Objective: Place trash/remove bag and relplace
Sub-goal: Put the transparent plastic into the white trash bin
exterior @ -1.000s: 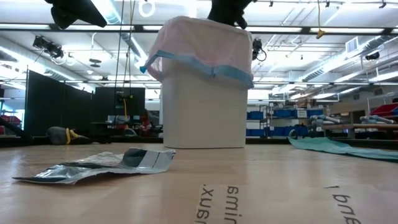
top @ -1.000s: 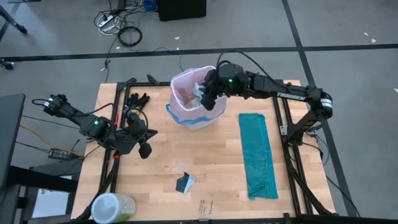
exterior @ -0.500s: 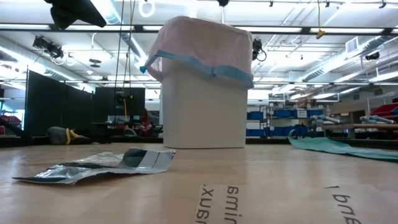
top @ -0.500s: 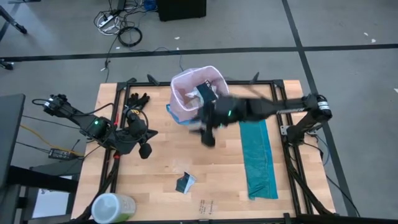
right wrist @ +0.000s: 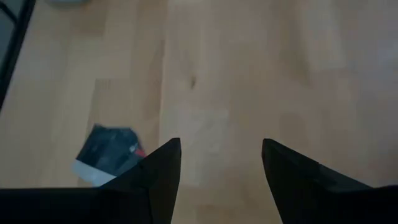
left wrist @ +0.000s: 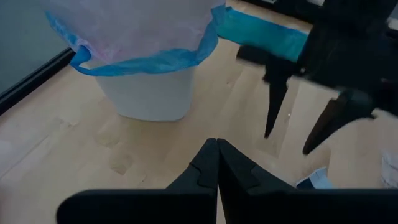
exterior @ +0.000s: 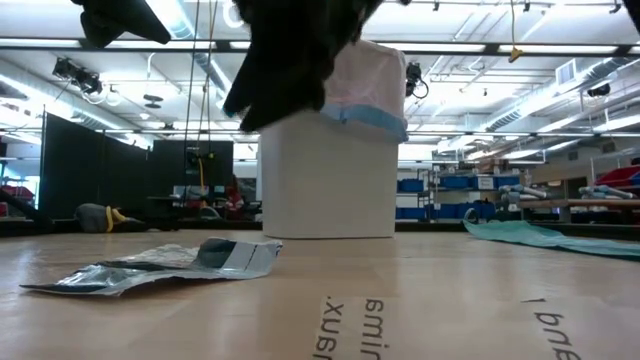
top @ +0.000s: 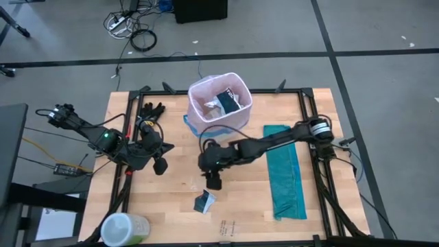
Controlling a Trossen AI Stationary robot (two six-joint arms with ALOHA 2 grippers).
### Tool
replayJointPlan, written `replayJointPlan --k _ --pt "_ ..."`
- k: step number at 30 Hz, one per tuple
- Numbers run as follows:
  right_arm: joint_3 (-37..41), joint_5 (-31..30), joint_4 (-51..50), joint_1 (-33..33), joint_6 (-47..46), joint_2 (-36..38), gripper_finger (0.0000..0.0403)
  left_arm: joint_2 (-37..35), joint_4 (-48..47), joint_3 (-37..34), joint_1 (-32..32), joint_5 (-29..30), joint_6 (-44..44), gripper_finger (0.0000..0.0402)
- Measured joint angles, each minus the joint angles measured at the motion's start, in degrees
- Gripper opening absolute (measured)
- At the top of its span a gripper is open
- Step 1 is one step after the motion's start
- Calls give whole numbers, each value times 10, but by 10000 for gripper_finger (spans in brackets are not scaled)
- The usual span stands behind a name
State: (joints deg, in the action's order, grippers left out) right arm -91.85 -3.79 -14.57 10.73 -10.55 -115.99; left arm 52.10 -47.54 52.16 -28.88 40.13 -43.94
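Right end effector (top: pixel 213 182) gapes empty above black-and-white packet (top: pixel 204 201).

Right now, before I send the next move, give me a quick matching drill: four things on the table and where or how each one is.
Things:
1. right pincer
2. left pincer
3. black-and-white packet
4. teal-green bag

States:
A. lying flat along the table's right side
B. shut, waiting at the table's left side
C. open and empty, over bare wood in front of the lined bin
D. lying on the wood near the front edge

Pairs: 1-C, 2-B, 3-D, 4-A
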Motion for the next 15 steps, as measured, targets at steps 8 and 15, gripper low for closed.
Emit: replayJointPlan --k 8,15 --pt "0 31 27 1 -1 -66 211 0 0 0 0 -4 0 8" --pt "0 34 43 1 -3 -108 213 0 -1 0 0 -4 0 8"
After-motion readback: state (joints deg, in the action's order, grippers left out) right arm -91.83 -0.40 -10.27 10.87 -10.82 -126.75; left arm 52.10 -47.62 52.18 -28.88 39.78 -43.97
